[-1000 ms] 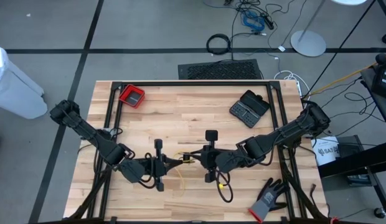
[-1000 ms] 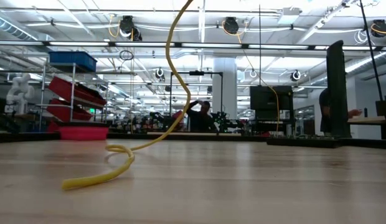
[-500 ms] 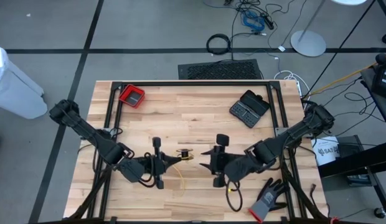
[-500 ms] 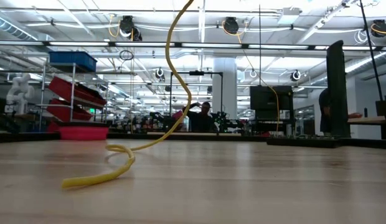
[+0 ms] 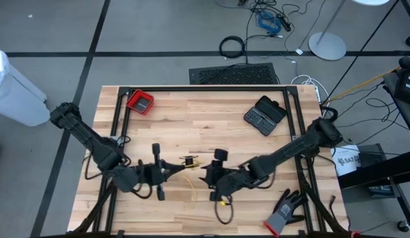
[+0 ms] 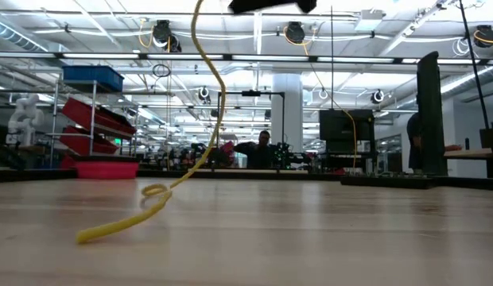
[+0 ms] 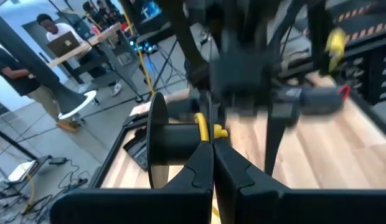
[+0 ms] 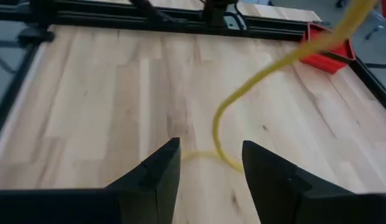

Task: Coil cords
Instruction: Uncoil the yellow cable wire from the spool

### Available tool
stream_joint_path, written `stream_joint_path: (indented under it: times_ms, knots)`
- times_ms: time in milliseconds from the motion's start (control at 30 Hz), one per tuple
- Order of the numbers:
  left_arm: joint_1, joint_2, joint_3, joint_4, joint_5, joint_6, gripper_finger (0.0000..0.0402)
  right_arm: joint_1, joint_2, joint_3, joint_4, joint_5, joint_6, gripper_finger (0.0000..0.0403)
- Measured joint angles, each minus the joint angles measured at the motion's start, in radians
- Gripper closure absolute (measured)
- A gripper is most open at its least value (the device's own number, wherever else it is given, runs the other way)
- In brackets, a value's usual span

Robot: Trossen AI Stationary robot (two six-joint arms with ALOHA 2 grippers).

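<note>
Yellow cord (image 6: 200,119) stays pinched in my left gripper (image 5: 173,168); my right gripper (image 8: 205,163), spread open, has moved in beside it.

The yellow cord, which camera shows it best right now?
The low view: the yellow cord shows in a long stretch, hanging to a loose end on the table. The right wrist view shows a curved stretch, the left wrist view a bit at the shut left gripper, the high view only thin traces.
</note>
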Motion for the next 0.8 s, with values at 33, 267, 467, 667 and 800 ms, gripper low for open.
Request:
stream_joint_path:
  times_ms: [33, 267, 467, 667, 800]
  knots:
    - [-0.007, -0.006, 0.0, 0.0, -0.001, 0.0, 0.0401, -0.012, 0.02, 0.0, 0.021, 0.002, -0.005, 0.0242]
    - [-0.052, -0.027, 0.0, -0.003, -0.029, 0.008, 0.0401, -0.052, 0.154, -0.002, 0.238, 0.017, -0.115, 0.0222]
    - [-0.074, -0.027, 0.0, -0.004, -0.077, 0.029, 0.0401, -0.052, 0.178, -0.002, 0.252, 0.021, -0.15, 0.0222]
    - [-0.083, -0.027, 0.0, -0.003, -0.083, 0.029, 0.0401, -0.044, 0.129, -0.002, 0.187, 0.022, -0.149, 0.0237]
    - [-0.083, -0.027, 0.0, -0.003, -0.084, 0.025, 0.0401, -0.037, 0.091, -0.002, 0.131, 0.009, -0.128, 0.0236]
